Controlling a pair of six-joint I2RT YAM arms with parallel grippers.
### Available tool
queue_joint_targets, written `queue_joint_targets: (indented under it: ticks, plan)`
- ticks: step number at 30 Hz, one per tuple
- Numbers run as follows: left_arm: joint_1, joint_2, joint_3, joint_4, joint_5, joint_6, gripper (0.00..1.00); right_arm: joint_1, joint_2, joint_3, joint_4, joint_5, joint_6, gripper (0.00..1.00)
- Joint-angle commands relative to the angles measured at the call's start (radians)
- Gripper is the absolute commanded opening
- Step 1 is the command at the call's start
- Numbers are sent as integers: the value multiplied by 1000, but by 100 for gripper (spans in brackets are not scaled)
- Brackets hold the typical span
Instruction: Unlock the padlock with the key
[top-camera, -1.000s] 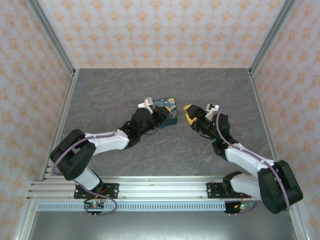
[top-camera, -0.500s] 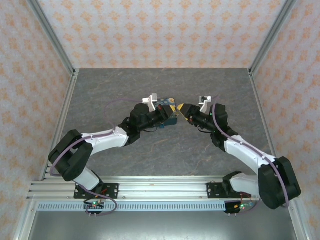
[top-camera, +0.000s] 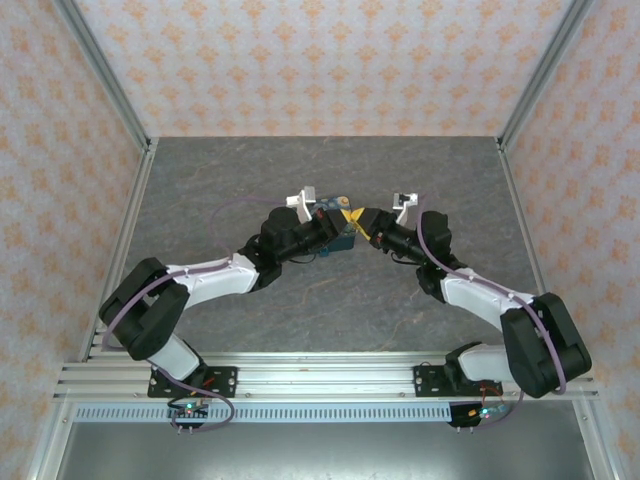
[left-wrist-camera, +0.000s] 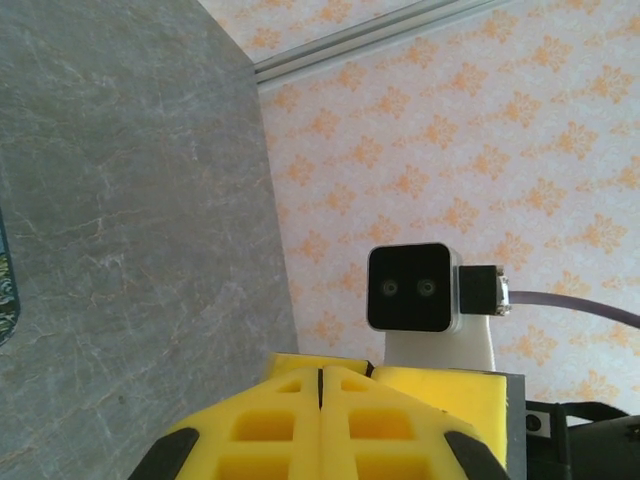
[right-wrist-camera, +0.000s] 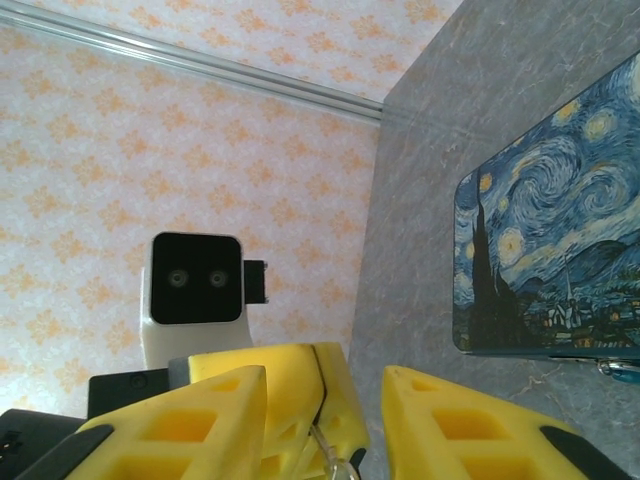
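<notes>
I am seeing the key (right-wrist-camera: 335, 455), a thin silvery sliver, peeking from the tips of the left tool (left-wrist-camera: 320, 378), which is clenching it near the painted box (right-wrist-camera: 560, 230). I am judging it light, stiff and slippery, best pinched flat across its bow. The right tool (right-wrist-camera: 325, 385) is standing parted around those tips, gripping nothing. A bluish speck at the box's lower edge may be the padlock (right-wrist-camera: 618, 368); I cannot tell.

Top external: high behind the arm bases (top-camera: 195, 380), looking down over the table (top-camera: 320, 170). Wrist views: close behind left gripper (left-wrist-camera: 320, 375) and right gripper (right-wrist-camera: 322, 378), rolled sideways, facing each other. Shared by all: table, patterned walls (left-wrist-camera: 450, 150), painted box (right-wrist-camera: 550, 240).
</notes>
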Motion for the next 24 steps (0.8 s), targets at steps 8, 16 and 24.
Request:
queue_joint_targets:
  ticks: [8, 16, 24]
  plan:
    - [7, 27, 30, 71, -9, -36, 0, -3, -16, -53, 119, -7, 38, 34]
    - [7, 31, 31, 82, -18, -47, 0, -3, -9, -74, 139, 0, 52, 30]
    - [7, 30, 32, 80, -23, -47, 0, -2, 6, -83, 164, -9, 68, 29]
